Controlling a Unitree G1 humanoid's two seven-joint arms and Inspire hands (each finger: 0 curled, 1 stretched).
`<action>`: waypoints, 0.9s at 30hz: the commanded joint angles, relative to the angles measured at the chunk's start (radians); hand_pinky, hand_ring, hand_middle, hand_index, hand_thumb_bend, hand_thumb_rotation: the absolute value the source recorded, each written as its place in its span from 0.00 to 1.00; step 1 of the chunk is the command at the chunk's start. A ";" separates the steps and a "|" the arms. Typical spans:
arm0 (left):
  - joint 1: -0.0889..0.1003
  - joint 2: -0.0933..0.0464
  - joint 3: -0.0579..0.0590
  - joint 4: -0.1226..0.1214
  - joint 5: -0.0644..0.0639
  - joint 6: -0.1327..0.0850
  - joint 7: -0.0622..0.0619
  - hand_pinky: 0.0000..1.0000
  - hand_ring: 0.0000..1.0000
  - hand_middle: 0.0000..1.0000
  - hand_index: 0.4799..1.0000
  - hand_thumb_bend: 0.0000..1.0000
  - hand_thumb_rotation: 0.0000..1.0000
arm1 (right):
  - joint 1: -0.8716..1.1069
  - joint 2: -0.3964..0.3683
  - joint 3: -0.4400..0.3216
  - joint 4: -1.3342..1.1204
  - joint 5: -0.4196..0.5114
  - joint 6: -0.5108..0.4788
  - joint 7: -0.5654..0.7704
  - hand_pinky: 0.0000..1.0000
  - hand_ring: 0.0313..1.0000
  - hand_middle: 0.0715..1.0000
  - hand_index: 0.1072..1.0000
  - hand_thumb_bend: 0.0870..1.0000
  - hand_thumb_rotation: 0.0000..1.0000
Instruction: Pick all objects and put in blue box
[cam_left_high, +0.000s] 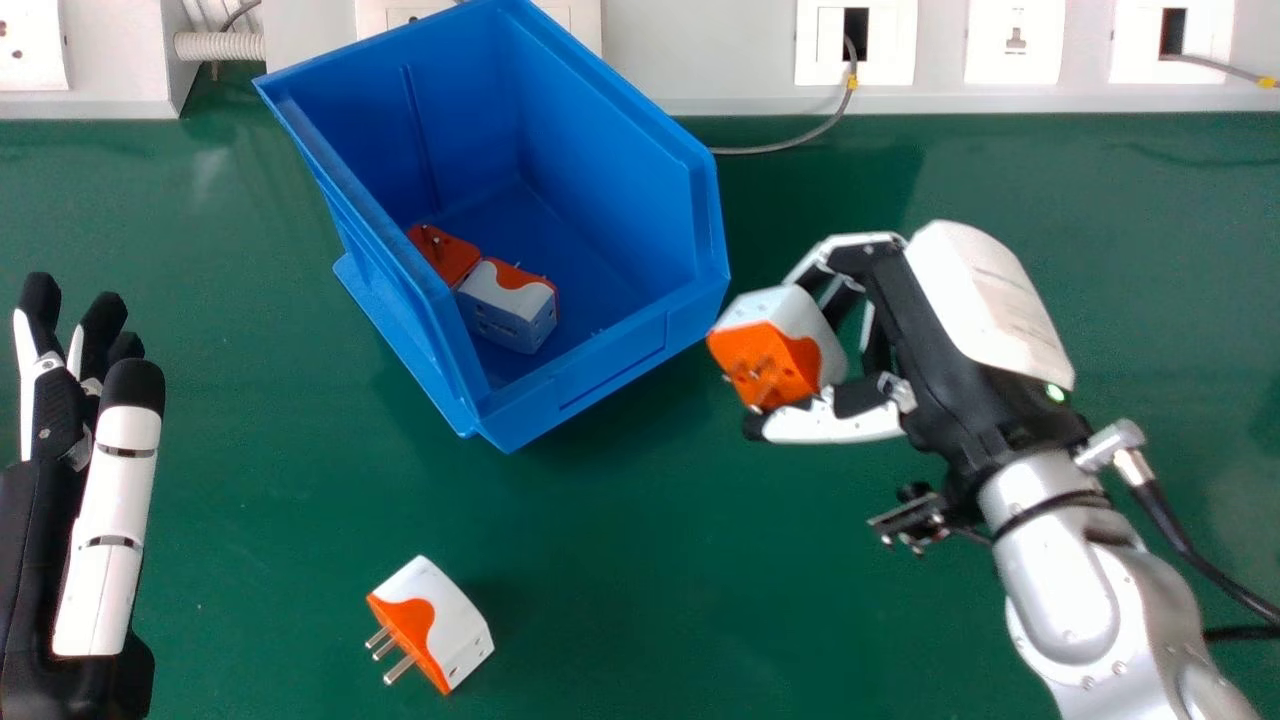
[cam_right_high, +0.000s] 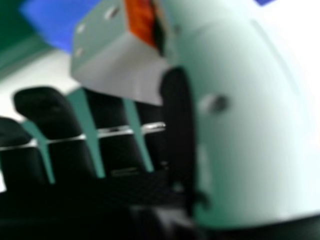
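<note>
The left hand (cam_left_high: 105, 520), fingers relaxed, is nearest, left of a loose plug adapter (cam_left_high: 455, 625) on the green surface (cam_left_high: 650, 580). Beyond, the right hand (cam_left_high: 915, 345) grips a second adapter (cam_left_high: 800, 325) just beside the blue box (cam_left_high: 605, 370), which holds two more adapters (cam_left_high: 510, 308).

The open blue box (cam_left_high: 620, 365) is sitting askew near the green table's (cam_left_high: 250, 500) back edge. Along its left wall, an orange-faced plug adapter (cam_left_high: 440, 253) and a white-and-orange one (cam_left_high: 508, 308) are lying together. Another (cam_left_high: 768, 352) is resting in the right hand (cam_left_high: 915, 340), beside the box's right corner. A fourth (cam_left_high: 440, 625) is lying nearer, prongs pointing left.
</note>
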 joint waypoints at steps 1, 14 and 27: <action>-0.003 0.001 0.001 -0.005 -0.002 -0.017 -0.001 1.00 1.00 1.00 1.00 0.43 0.85 | -0.098 0.027 0.006 0.019 -0.020 -0.044 -0.023 0.09 0.09 0.11 0.41 0.44 0.13; 0.007 -0.002 -0.005 -0.013 0.004 -0.018 0.001 1.00 1.00 1.00 1.00 0.43 0.84 | -0.555 0.201 0.043 0.410 -0.029 -0.028 -0.001 0.16 0.19 0.24 0.41 0.43 0.14; 0.049 -0.034 -0.020 -0.041 0.017 -0.028 0.019 1.00 1.00 1.00 1.00 0.46 0.83 | -0.981 0.363 0.092 1.066 -0.042 -0.089 -0.199 0.29 0.39 0.43 0.42 0.44 0.13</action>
